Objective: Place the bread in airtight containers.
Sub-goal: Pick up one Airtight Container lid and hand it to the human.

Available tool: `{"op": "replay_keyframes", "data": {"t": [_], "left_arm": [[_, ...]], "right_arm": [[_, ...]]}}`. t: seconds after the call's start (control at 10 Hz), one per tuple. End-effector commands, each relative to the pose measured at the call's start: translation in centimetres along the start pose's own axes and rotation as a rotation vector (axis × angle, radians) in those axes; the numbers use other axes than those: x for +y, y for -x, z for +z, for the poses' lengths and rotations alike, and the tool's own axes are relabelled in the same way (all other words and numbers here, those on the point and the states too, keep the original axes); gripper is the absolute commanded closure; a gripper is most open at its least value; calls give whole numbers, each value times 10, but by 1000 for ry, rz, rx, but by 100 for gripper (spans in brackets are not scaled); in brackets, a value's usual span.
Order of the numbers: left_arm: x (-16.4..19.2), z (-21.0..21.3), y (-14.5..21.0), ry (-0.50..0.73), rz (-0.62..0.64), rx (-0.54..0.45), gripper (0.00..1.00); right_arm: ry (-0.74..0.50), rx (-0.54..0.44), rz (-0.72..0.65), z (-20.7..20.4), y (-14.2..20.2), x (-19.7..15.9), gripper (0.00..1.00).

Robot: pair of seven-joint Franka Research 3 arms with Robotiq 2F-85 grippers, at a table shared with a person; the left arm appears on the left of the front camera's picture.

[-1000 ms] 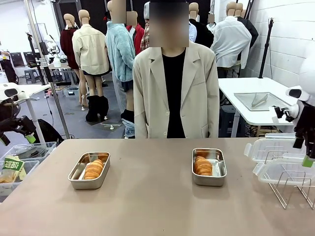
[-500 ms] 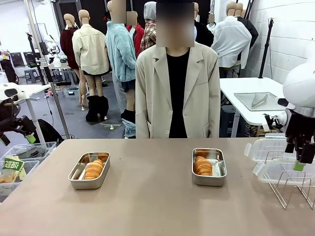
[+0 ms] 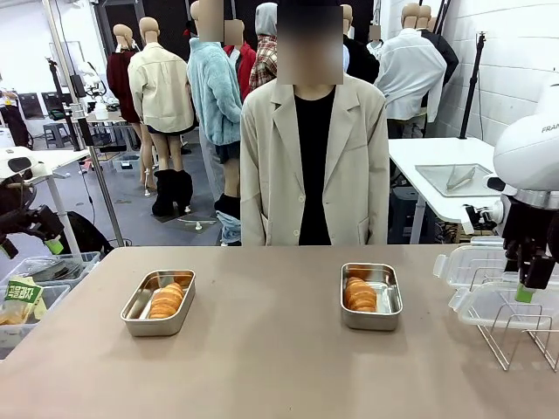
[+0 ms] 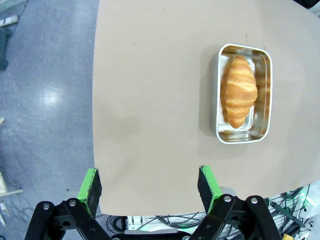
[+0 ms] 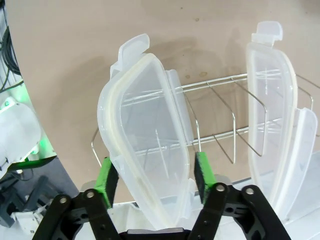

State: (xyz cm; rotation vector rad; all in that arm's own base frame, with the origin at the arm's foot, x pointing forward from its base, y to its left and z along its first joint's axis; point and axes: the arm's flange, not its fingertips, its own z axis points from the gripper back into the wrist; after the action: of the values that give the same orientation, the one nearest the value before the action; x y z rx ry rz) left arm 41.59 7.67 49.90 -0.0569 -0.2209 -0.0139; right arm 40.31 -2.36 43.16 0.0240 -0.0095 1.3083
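table (image 3: 262, 367): broad tan top across the lower half of the front view.
wire rack (image 3: 511, 336): lower right, two clear lids standing in it.
tins: left tin (image 3: 158, 303) and right tin (image 3: 370, 296), mid-frame, both uncovered.
croissants (image 3: 359, 294): one lying in each tin, so the bread's already in.
risk: the near lid (image 5: 145, 130) looks thin; it could flex out of a squeeze, or snag a wire and drag the rack.
right gripper (image 5: 155, 175): jaws wide, green pads flanking the near lid, not clamped yet.
left gripper (image 4: 150, 182): jaws spread, nothing between them, hovering at the table edge.

I see a tan tabletop (image 3: 271, 358), grey glossy floor (image 3: 122, 218) beyond it, a white brick wall (image 3: 524, 52) and white side table (image 3: 409, 154) at right.
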Motion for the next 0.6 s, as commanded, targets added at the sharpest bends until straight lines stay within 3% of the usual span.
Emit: {"op": "replay_keyframes", "data": {"t": [0.0,0.1,0.5], "left_arm": [[0,0,1,-8,15,-11,0],[0,0,1,-8,15,-11,0],[0,0,1,-8,15,-11,0]], "right_arm": [[2,4,4,3,-2,-4,82],[-1,3,1,3,-3,-4,100],[2,8,-3,4,-5,-5,100]]}}
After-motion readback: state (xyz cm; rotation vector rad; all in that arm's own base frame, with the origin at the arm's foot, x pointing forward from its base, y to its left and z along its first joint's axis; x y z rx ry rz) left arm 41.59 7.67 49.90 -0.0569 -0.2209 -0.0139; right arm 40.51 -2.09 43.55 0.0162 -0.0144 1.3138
